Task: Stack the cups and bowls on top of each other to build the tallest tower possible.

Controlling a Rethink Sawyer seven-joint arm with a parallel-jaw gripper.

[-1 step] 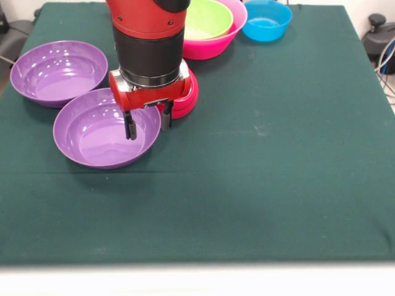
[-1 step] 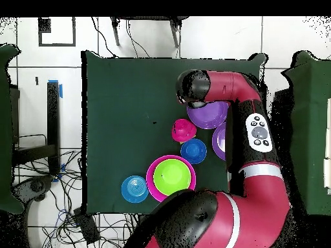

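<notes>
the worktop (image 1: 278, 185) is covered in dark green cloth, and most of its near half lies bare. the red and black arm (image 1: 148, 37) comes down over the left part of it, and from overhead (image 2: 258, 129) it hides much of that side.

two wide purple bowls sit open side up on the left: one (image 1: 58, 71) further back, the other (image 1: 99, 129) nearer the front, their rims touching or very nearly so. at the back edge the big pink bowl (image 1: 216, 43) holds the lime green bowl (image 1: 207, 18) nested inside it, and the light blue bowl (image 1: 266, 21) stands just beside them to the right.

the end effector (image 1: 148, 123) hangs over the right rim of the nearer purple bowl, its two dark fingers (image 1: 129, 126) set a moderate gap apart with nothing between them. one finger is over the bowl's inside, the other at its rim.

just behind the end effector a small crimson bowl (image 1: 185, 98) sits upside down on the cloth, half hidden by the wrist. overhead, a small dark blue bowl (image 2: 193, 150) lies between the crimson one (image 2: 183, 130) and the pink bowl (image 2: 155, 187).
</notes>
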